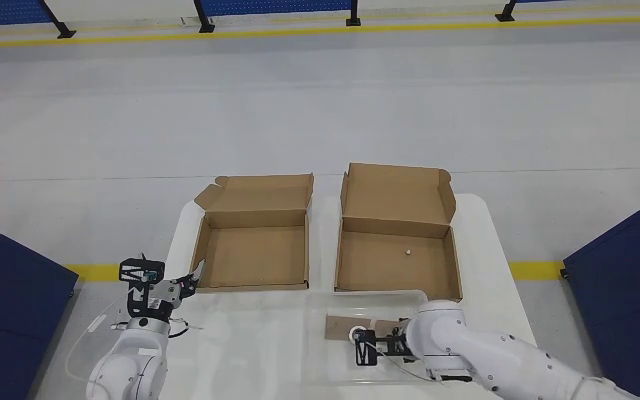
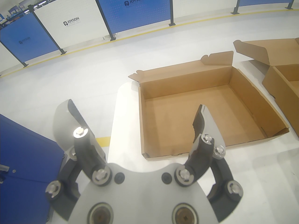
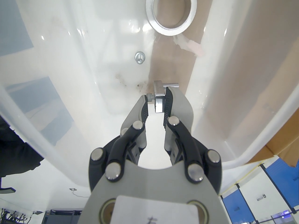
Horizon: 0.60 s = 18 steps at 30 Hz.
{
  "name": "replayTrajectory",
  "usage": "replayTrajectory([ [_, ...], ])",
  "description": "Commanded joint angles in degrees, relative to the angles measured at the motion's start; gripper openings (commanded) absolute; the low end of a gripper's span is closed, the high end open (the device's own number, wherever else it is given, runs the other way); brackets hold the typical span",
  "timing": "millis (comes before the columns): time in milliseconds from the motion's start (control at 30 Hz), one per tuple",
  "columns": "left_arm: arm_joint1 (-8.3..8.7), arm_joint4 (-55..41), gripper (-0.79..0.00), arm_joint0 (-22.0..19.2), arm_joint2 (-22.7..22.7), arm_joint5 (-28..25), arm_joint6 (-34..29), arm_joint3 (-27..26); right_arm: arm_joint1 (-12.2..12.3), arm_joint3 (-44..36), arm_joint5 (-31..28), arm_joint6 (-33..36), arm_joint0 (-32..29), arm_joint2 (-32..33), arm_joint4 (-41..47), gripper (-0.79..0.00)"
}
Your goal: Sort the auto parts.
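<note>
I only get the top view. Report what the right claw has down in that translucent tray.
Observer: The right claw is shut on a small silver metal fitting in the white translucent plastic tray.
Operator: List what else lies in there.
Observer: A wide silver metal ring and a small silver flanged nut, both apart from the claw.
Operator: Now the left claw.
Observer: The left claw is open and empty, facing the brown cardboard box nearest it.

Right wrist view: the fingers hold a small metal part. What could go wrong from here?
The right gripper pinches the small metal part only at the fingertips, so it may twist or slip when lifted.
The tray wall rises close beside the fingers; the part might catch on it.
</note>
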Motion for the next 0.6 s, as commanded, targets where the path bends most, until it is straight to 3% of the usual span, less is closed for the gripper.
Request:
replayTrajectory([
  [0,0.00,0.0,0.000,0.0,0.0,0.0,0.0,0.0,0.3,0.1,-0.5,-0.7,-0.4,0.7,0.0,-0.785],
  [233,0.00,0.0,0.000,0.0,0.0,0.0,0.0,0.0,0.6,-1.4,-0.4,3.7,-1.6,0.9,-3.4,-0.785],
  [567,0.00,0.0,0.000,0.0,0.0,0.0,0.0,0.0,-1.4,0.8,-0.2,4.6,1.0,-4.9,-5.4,-0.785],
])
